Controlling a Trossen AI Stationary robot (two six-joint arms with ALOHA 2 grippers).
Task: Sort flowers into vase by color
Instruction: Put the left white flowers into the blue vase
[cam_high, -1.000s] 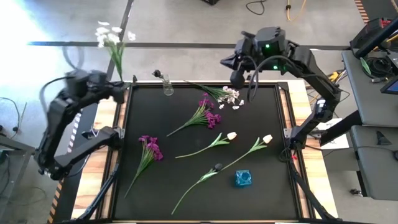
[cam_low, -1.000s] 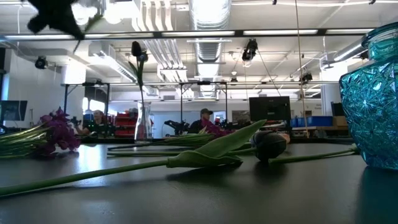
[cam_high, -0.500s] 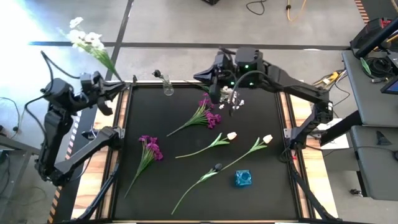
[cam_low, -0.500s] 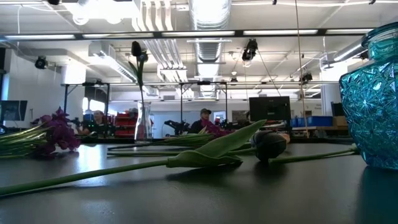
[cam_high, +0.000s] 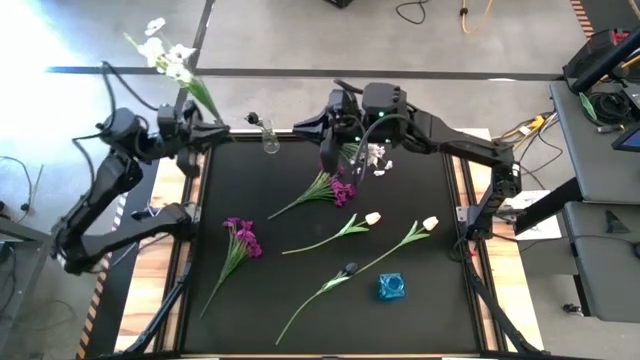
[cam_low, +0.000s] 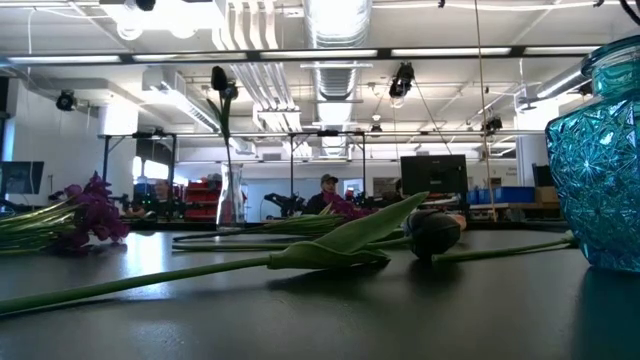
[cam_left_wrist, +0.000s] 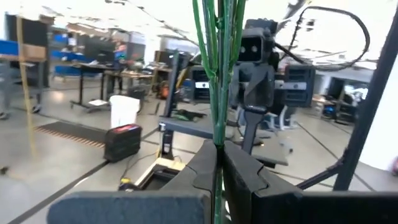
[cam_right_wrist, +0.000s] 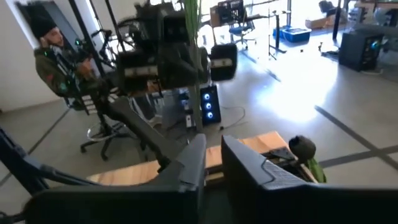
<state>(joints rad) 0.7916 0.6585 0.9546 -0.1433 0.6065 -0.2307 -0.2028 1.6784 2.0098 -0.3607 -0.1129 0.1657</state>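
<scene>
— Which step are you on?
— On the black mat (cam_high: 415, 185) most flowers lie unsorted. My left gripper (cam_high: 193, 135), off the mat's far-left corner, is clamped on the stem of a white flower (cam_high: 165, 55) held up in the air. I judge it is on its way to a vase.
— And your right?
— My right gripper (cam_high: 328, 155) hovers at the far middle, between the clear vase and the white cluster (cam_high: 373, 155). Its fingers look narrowly parted and, I think, empty.
— Next move?
— Bring the stem to my right gripper, which is to take it over. The clear vase is small, already holds a dark bud, and may tip
</scene>
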